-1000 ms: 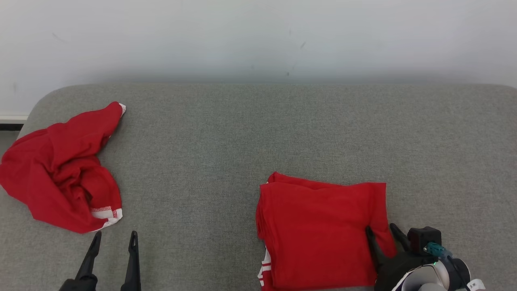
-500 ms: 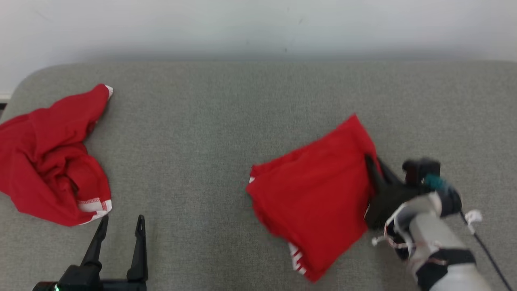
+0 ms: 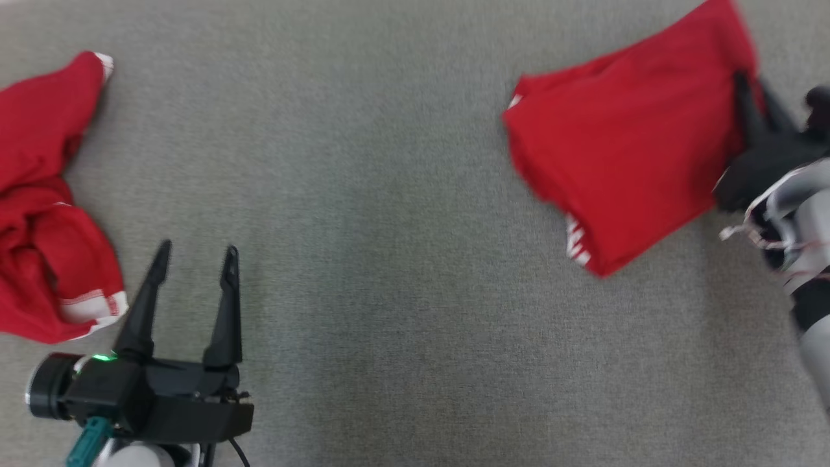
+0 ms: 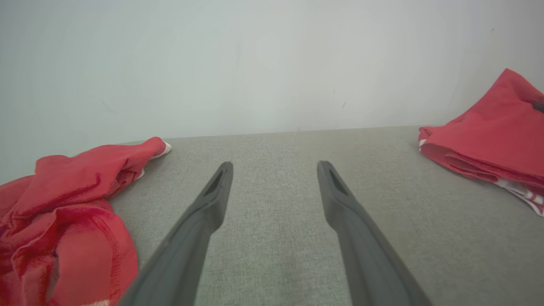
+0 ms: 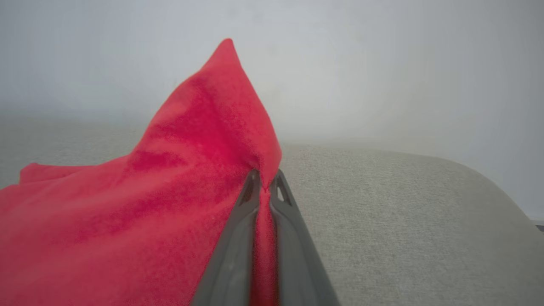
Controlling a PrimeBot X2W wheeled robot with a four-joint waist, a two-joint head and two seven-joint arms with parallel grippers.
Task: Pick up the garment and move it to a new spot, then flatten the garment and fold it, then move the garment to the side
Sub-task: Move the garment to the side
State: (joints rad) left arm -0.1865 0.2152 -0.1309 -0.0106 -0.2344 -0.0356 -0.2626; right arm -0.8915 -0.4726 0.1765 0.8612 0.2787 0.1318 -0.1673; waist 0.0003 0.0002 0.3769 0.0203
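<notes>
Gripping the folded garment (image 3: pixel 622 149) by its right edge, my right gripper (image 5: pixel 265 178) was clenched; light, limp layers would likely sag.

Folded garment (image 3: pixel 622 149) now askew, farther right

Soft, even light casts faint shadows, and motion blur smears the head view (worst on the folded garment (image 3: pixel 622 136)).

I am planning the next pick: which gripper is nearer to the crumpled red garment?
Left. The left gripper stands open just beside the crumpled garment. The right gripper is far across the grey surface, shut on the folded garment.
</notes>
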